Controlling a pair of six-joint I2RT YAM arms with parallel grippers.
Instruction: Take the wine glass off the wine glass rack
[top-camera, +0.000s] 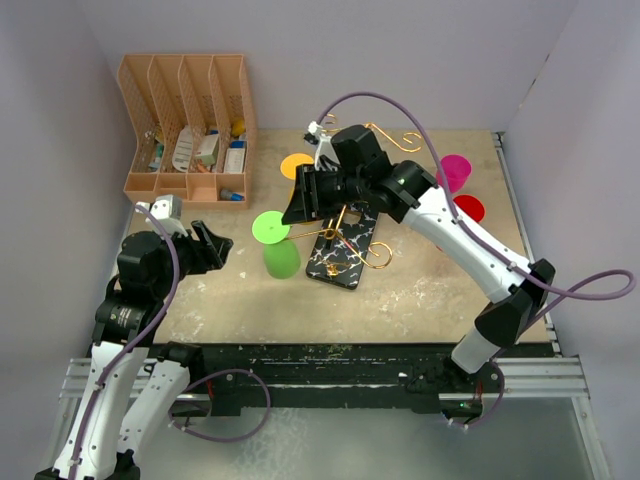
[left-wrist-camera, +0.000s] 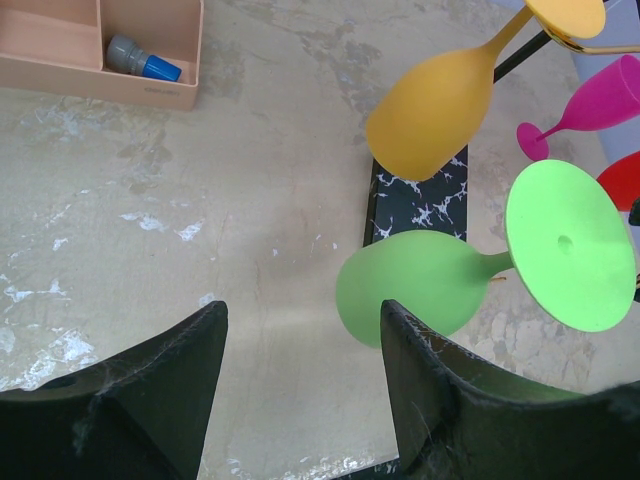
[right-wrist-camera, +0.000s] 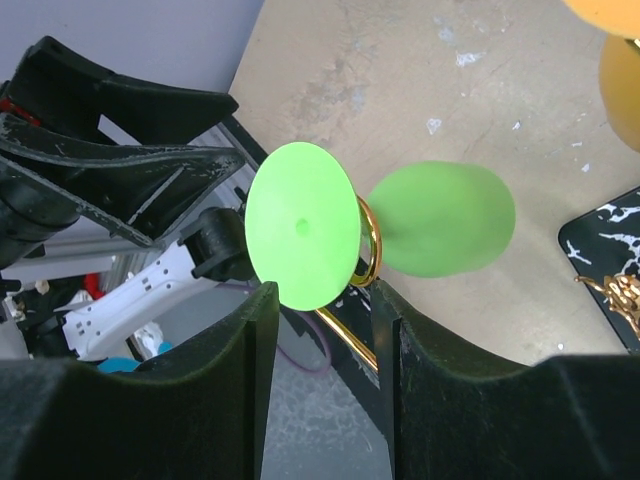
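On the far left stands the peach file organiser (top-camera: 185, 130). It is not part of this job.

Next comes the left gripper (left-wrist-camera: 300, 325). Its jaws are wide open and hold nothing. It hangs well above the table (top-camera: 420, 290), near the green glass but not touching it.

The green wine glass (top-camera: 281, 258) hangs upside down on the wine glass rack (top-camera: 345, 257), at the rack's left side. Its stem sits in a gold curl (right-wrist-camera: 366, 245), and its round foot (right-wrist-camera: 300, 238) is on top.

The right gripper (right-wrist-camera: 327, 292) is at that foot. Its jaws are open, one on each side of the foot's lower edge. I cannot tell if they touch it, and it does not look gripped.

I think some things could go wrong. The foot is thin and smooth, so a weak pinch could let the glass slip and drop. If the glass is pulled up and not out along the curl, the stem could catch and tip the whole rack. The orange glass (left-wrist-camera: 430, 115) hangs close by and could get bumped. The pink glass (top-camera: 455, 172) and red glass (top-camera: 467, 208) are farther right, well away
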